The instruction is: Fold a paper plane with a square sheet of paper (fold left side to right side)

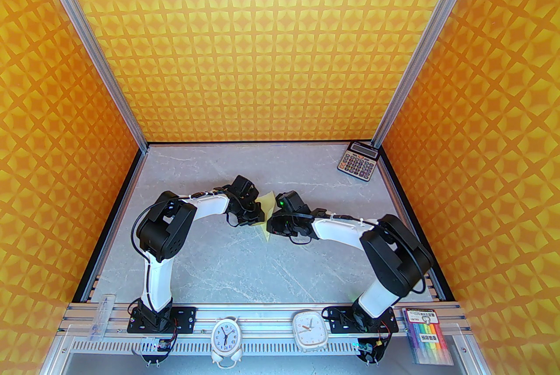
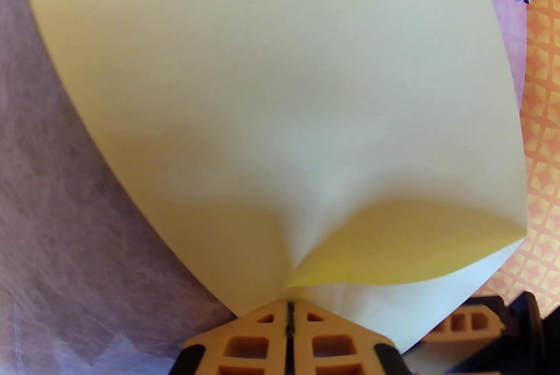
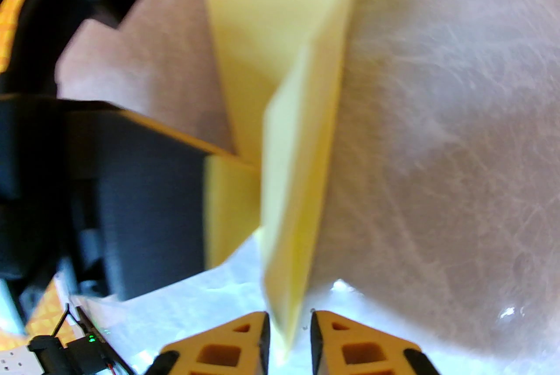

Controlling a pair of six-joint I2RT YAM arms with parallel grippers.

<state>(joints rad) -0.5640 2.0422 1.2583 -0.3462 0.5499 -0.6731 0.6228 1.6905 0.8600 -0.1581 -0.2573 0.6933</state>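
Pale yellow square paper sheet held up over the grey marbled worktop's middle
Left fingers pinch one corner, pressed together; right fingers stand narrowly spread either side of its blurred edge

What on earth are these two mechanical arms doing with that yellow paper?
They are folding a square sheet of paper, meant to end up as a plane. The left gripper is shut on the sheet's edge, holding it lifted and curved above the table. The right gripper is open, with an edge of the sheet between its fingers. The sheet is bent over, not yet plane-shaped.
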